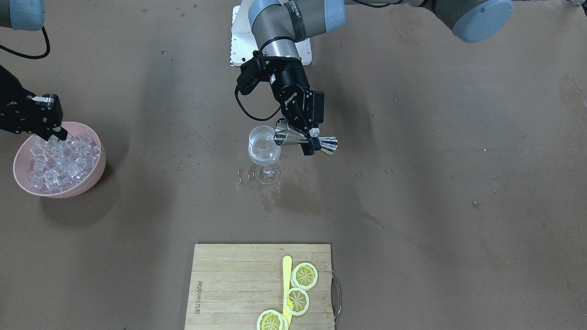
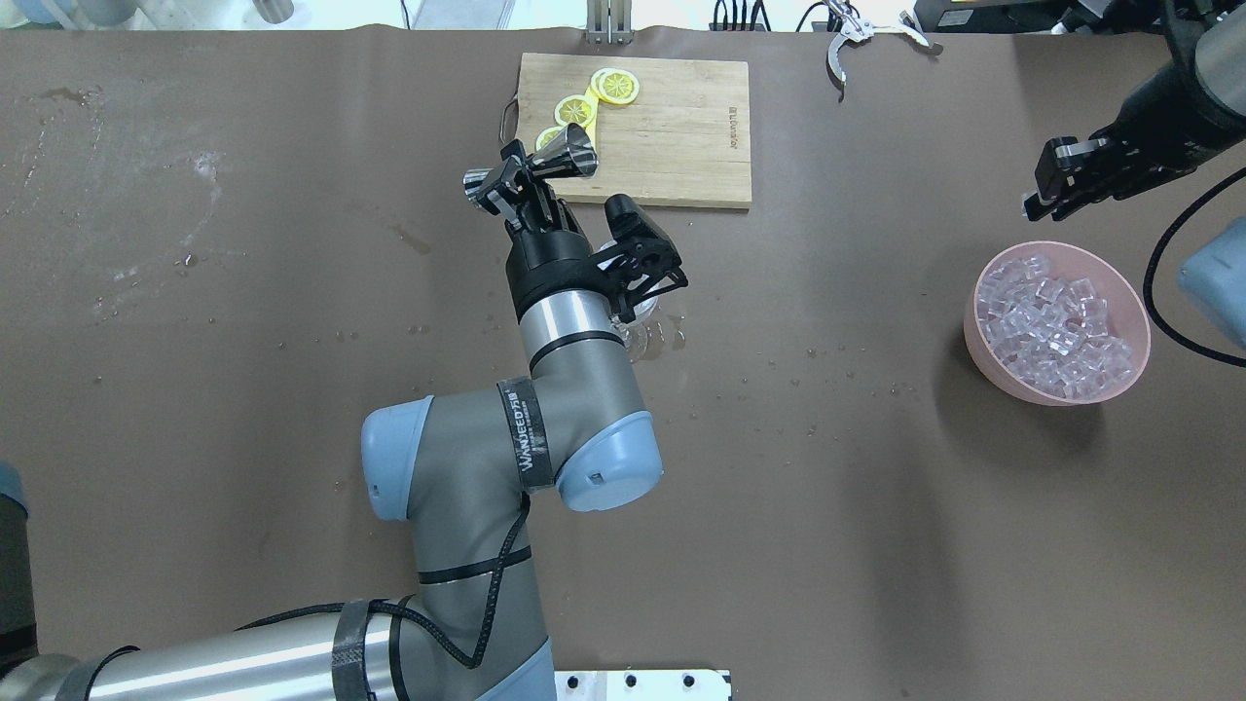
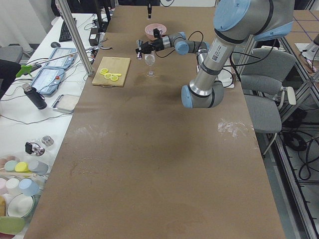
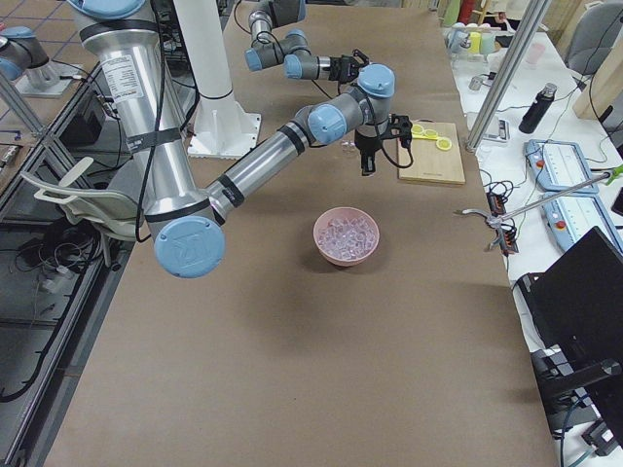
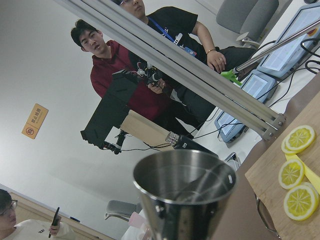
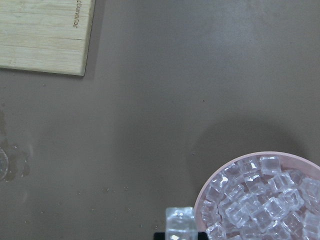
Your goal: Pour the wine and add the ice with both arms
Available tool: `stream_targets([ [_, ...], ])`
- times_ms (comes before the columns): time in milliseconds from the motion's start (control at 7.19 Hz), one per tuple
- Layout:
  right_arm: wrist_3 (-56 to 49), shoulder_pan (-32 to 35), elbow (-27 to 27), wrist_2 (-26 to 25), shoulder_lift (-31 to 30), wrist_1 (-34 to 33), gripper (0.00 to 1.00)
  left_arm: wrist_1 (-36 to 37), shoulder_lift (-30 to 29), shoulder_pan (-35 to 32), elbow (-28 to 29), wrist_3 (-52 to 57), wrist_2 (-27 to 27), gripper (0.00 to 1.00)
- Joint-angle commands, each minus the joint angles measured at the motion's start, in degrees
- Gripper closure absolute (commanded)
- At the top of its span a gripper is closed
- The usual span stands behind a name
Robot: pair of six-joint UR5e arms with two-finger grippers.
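Observation:
My left gripper [image 1: 312,139] is shut on a steel double-cone jigger [image 1: 305,140], held on its side with its mouth at the rim of the wine glass [image 1: 263,149]. The glass stands upright at mid-table with a little clear wine [image 1: 262,155] in its bowl. In the left wrist view the jigger's cup [image 5: 185,195] looks empty. My right gripper [image 1: 56,133] is over the far rim of the pink bowl [image 1: 98,160], which is full of ice [image 1: 59,160]. It is shut on one ice cube [image 6: 180,222], as the right wrist view shows.
A wooden cutting board [image 1: 229,284] with lemon slices [image 1: 304,275] and a yellow knife [image 1: 286,270] lies across the table from the robot. Water drops [image 1: 243,176] lie around the glass's foot. Operators and desks stand beyond the table's far edge.

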Motion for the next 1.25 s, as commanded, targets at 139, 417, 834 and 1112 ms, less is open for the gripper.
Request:
stream_targets([
  [139,0.32,-0.01,0.05,-0.12,0.43,0.05,0.80,4.72,-0.43,1.28,0.42,-0.03,2.19,1.00],
  [417,0.32,-0.01,0.13,0.05,0.43,0.14,0.80,5.25,-0.51,2.42,1.21,-0.03,3.68,1.00],
  [834,0.67,-0.10,0.66,0.05,0.43,0.14,0.80,5.87,-0.34,4.18,1.83,-0.03,6.14,1.00],
  [1112,3.12,-0.71,1.80,0.23,0.43,0.40,0.80,5.95,0.10,4.71,1.92,-0.03,7.29,1.00],
])
